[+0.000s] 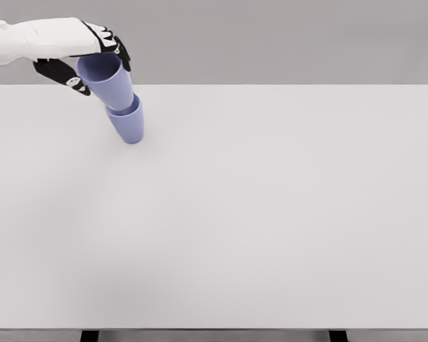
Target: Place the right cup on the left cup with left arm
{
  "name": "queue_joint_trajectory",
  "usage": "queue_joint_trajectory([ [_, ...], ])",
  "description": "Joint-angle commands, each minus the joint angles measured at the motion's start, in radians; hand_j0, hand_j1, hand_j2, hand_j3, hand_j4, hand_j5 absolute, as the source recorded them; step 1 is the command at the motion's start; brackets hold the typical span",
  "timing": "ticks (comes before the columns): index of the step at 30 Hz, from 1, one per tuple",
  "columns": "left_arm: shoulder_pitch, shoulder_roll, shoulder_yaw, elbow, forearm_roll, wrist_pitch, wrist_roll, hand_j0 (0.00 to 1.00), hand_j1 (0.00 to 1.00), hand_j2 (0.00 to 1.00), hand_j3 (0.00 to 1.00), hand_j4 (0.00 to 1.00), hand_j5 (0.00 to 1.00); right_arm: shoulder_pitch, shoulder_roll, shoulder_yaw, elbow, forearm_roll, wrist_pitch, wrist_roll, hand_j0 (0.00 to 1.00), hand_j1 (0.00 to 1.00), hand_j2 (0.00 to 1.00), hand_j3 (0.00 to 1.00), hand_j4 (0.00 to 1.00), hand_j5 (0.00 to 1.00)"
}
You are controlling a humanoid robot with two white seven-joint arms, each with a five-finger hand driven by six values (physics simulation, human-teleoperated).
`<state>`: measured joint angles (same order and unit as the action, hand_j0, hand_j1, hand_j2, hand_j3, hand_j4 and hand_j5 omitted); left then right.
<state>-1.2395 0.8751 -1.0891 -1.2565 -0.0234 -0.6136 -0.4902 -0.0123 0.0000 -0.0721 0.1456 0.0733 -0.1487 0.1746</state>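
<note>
Bare white table (257,235) fills everything nearest the camera, with nothing on it until you look up toward eleven o'clock, where all the action sits. Up there the left hand (85,60) comes in from the left edge, its dark fingers (121,51) curled around the rim of the upper cup (107,78) — thumb on the near side, fingers wrapped over the far side, a firm clasp rather than a pinch. The right arm is nowhere in the picture.

Now the relation that matters: the upper cup is already nested into the lower cup (130,122), which lies at about five o'clock from the hand, just below and touching. Both cups only seem to tilt — mouths leaning toward eleven o'clock, bases pointing toward five — because of the camera's angle; the pair is about upright, not on a slant. The lower cup stands upright, its base flat on the table.

My read: the stacking is nearly done, but the upper cup needs to go down the rest of the way before the hand lets go. Release it then and the upper cup should settle into the standing lower one.
</note>
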Motion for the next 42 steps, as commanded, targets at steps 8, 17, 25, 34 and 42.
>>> queue_joint_trajectory([
  [8,0.000,-0.088,0.000,0.141,-0.024,0.003,-0.007,0.51,0.51,0.51,0.51,0.51,0.51,0.000,0.000,0.000,0.000,0.000,0.000,0.000,1.00,1.00,1.00,1.00,1.00,1.00],
  [17,0.000,-0.097,0.000,0.178,-0.026,0.003,-0.005,0.51,0.51,0.51,0.51,0.51,0.51,0.000,0.000,0.000,0.000,0.000,0.000,0.000,1.00,1.00,1.00,1.00,1.00,1.00],
  [25,0.003,-0.140,0.000,0.247,-0.041,0.003,-0.004,0.52,0.52,0.52,0.52,0.52,0.52,0.000,0.000,0.000,0.000,0.000,0.000,0.000,1.00,1.00,1.00,1.00,1.00,1.00],
  [34,0.017,-0.151,0.000,0.253,-0.044,0.003,-0.002,0.52,0.52,0.52,0.52,0.52,0.52,0.000,0.000,0.000,0.000,0.000,0.000,0.000,1.00,1.00,1.00,1.00,1.00,1.00],
  [42,0.017,-0.156,0.003,0.264,-0.070,0.003,0.002,0.62,0.62,0.62,0.62,0.62,0.62,0.000,0.000,0.000,0.000,0.000,0.000,0.000,1.00,1.00,1.00,1.00,1.00,1.00],
])
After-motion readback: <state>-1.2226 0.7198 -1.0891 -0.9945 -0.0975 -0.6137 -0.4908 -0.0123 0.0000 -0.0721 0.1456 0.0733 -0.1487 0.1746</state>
